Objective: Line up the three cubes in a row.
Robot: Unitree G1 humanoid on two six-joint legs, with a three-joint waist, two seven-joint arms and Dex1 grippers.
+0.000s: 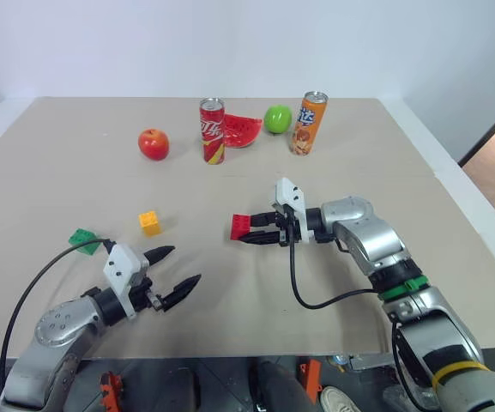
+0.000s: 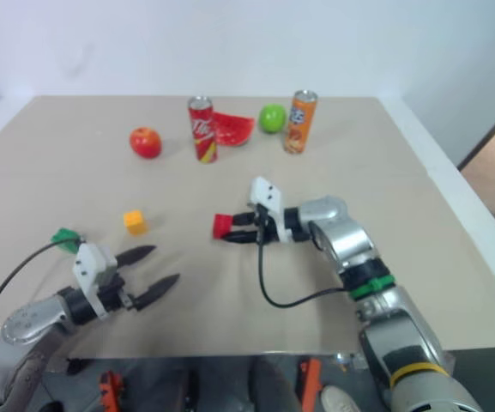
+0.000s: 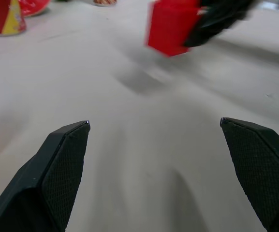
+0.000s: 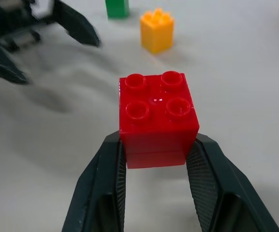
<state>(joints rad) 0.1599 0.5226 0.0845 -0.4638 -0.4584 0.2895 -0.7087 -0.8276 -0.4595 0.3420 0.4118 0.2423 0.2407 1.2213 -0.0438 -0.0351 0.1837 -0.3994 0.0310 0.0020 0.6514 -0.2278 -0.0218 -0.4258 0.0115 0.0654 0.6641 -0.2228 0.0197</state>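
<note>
green plastic sits furthest to our left: the green cube (image 1: 83, 239) rests on the tan table (image 1: 359, 129), near the table's left edge and just behind our left gripper (image 1: 177, 274). that gripper hovers low over the table with its two black fingers spread wide and nothing between them.

a little to the right lies the yellow cube (image 1: 150, 223), near the green one but not touching it. both look like hard, glossy toy bricks with studs on top, so we judge them light and stiff, with nothing to crush, but smooth enough on their flat sides to slip or twist out of a loose pinch. the best hold looks to be across two opposite flat walls, below the studs, with the fingers square to the faces.

further right, near the middle of the table, our right gripper (image 1: 251, 229) is clamped on the red cube (image 1: 240, 226). the right wrist view shows the fingers pressing on two opposite side walls at the lower half, studs facing the camera and the cube sitting straight. a faint shadow under it suggests it is held just clear of the table, though we cannot be sure.

at the back stand a red apple (image 1: 153, 144), a red can (image 1: 212, 130), a watermelon slice (image 1: 242, 130), a green apple (image 1: 277, 118) and an orange can (image 1: 309, 123), all well apart from the cubes.
</note>
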